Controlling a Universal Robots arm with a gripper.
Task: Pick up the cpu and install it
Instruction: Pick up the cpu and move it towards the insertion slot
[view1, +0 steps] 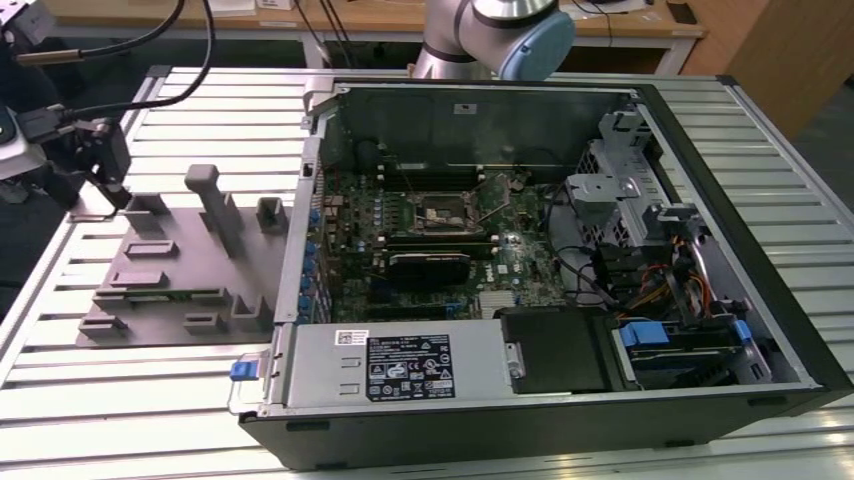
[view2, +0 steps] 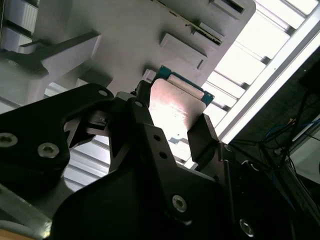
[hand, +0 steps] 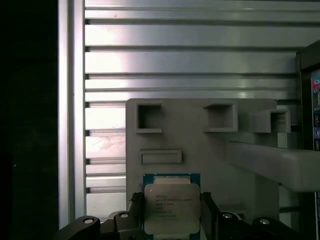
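In both wrist views the cpu (hand: 171, 207) (view2: 177, 100), a flat square chip with a silvery top plate and a green rim, sits between my gripper's two black fingers. My gripper (hand: 171, 220) (view2: 172, 117) is shut on the cpu, one finger against each side edge. The chip is low over the back end of a grey fixture plate (hand: 200, 150); I cannot tell whether it still rests on the plate. In the exterior view my gripper (view1: 96, 195) is at the far left, over that plate's (view1: 174, 290) back corner. The black metal-framed socket (view1: 441, 212) lies open on the motherboard inside the computer case.
The open computer case (view1: 747, 180) fills the exterior view's right, with a power supply (view1: 400, 365) at its front and cables and drive cages on its right side. Grey blocks and a tall post (view1: 207, 200) stand on the fixture plate. Everything rests on a slatted aluminium table (view1: 134, 420).
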